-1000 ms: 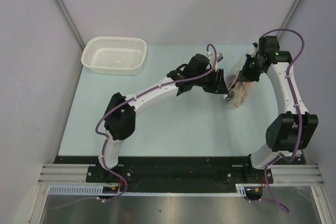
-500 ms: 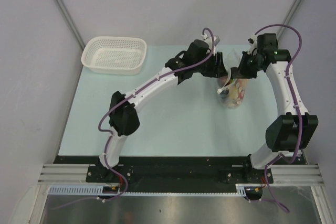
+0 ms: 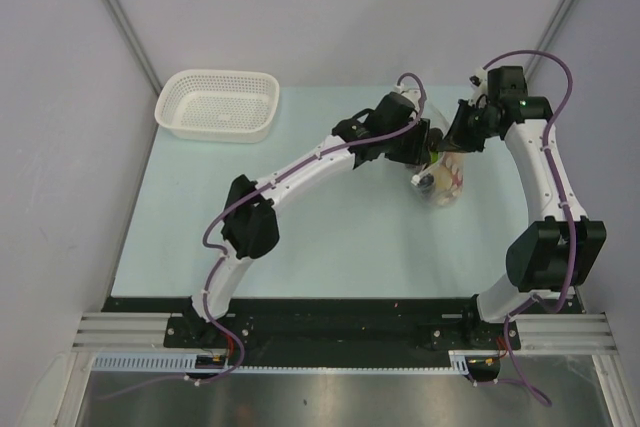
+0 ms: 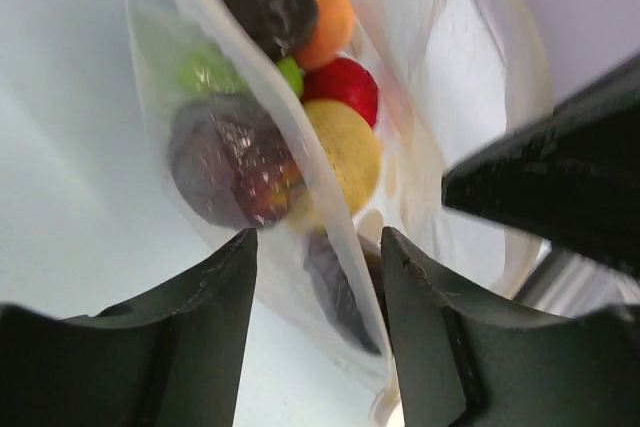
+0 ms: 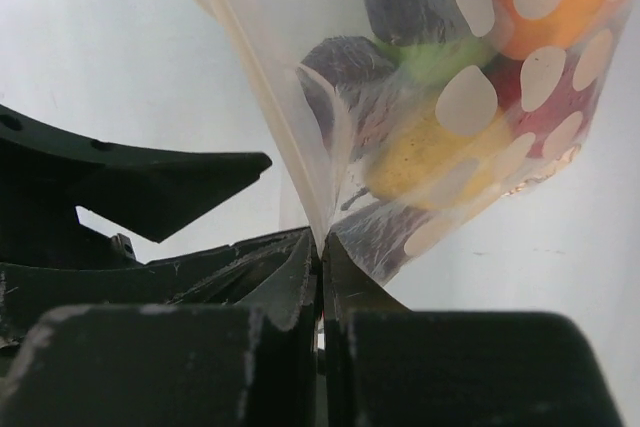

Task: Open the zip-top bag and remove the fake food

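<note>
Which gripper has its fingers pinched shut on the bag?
The right gripper: its fingers meet on the zip-top bag; the left gripper has fingers apart around one wall.

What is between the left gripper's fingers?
A clear wall of the zip-top bag runs between the fingers of the left gripper, seen in the left wrist view.

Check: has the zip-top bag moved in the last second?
Yes, slightly. In the top view the zip-top bag has shifted left, toward the white basket, pinched by the right claw.
</note>
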